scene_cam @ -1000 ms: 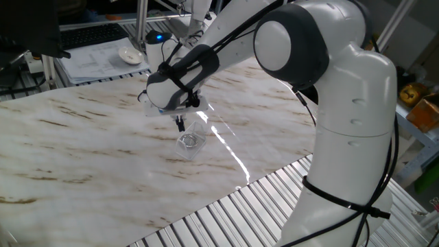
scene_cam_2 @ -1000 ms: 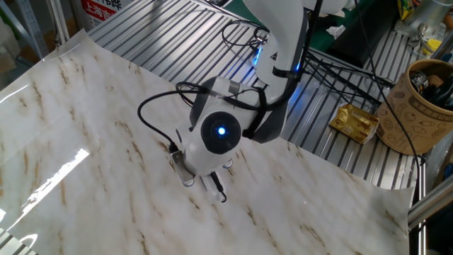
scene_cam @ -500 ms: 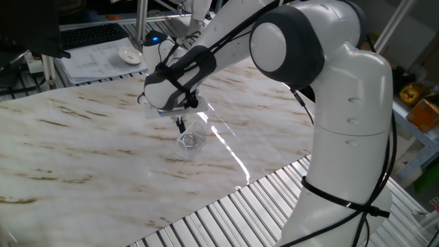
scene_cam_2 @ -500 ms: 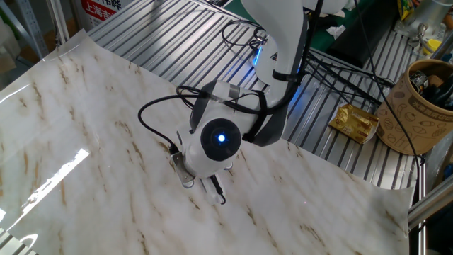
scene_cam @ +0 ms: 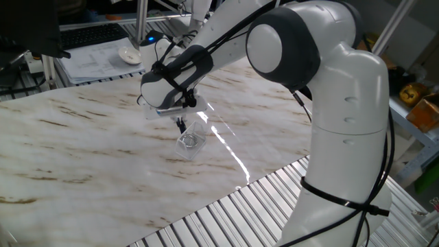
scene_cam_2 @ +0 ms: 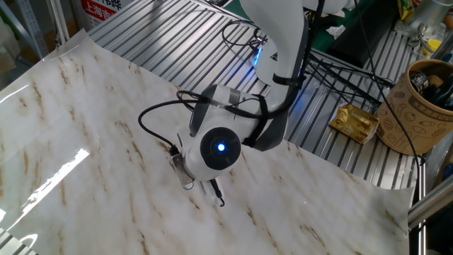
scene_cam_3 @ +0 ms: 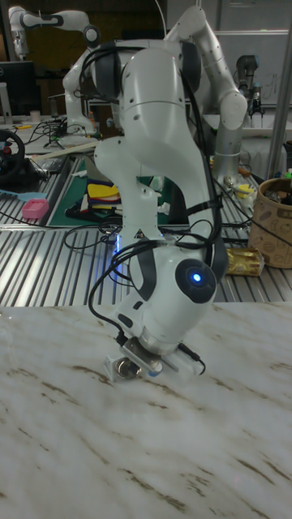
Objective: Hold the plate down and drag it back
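Observation:
The plate is a tiny silvery ring-rimmed disc lying on the marble table top, inside a clear plastic box. My gripper points down, its dark fingers close together with nothing between them, the tips just up and left of the plate's rim. Whether the tips touch the plate I cannot tell. In the other fixed view the gripper shows under the round wrist, and the plate is hidden behind it. In the tall fixed view the hand hangs low over the table.
A white shallow dish and papers lie at the far left, off the marble. Ribbed metal decking borders the table's near side. A brown cup, a gold packet and cables sit beside the arm's base.
The wrist and forearm have shifted slightly left in one fixed view. The fingertips stay in nearly the same spot, and the plate has not moved.

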`<state>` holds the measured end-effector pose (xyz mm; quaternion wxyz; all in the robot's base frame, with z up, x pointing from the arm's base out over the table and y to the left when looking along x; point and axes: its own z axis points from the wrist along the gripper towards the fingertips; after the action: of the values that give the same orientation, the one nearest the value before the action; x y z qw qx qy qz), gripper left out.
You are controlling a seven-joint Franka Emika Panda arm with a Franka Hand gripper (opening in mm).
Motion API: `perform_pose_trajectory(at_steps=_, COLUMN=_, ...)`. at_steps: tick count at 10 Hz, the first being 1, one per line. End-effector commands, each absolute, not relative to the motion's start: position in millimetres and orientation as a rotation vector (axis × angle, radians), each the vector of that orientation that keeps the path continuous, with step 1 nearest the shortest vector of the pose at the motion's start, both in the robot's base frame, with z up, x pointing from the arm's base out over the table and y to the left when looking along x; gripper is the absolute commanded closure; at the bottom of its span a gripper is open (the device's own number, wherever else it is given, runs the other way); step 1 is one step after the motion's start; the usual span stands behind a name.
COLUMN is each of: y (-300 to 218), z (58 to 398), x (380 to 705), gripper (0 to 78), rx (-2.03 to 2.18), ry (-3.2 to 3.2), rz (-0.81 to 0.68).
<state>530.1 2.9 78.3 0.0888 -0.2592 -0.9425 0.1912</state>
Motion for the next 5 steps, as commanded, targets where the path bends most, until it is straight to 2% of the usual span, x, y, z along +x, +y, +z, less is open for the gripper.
perform_pose_trajectory(at_steps=1, y=2.5, z=71.6, x=529.9, gripper=77.6, rx=-0.784, ry=-2.806, rz=0.575)
perform_pose_trajectory(at_steps=5, y=1.5, z=68.6, x=527.3, gripper=77.6, rx=-0.791, ry=-2.793, rz=0.607)
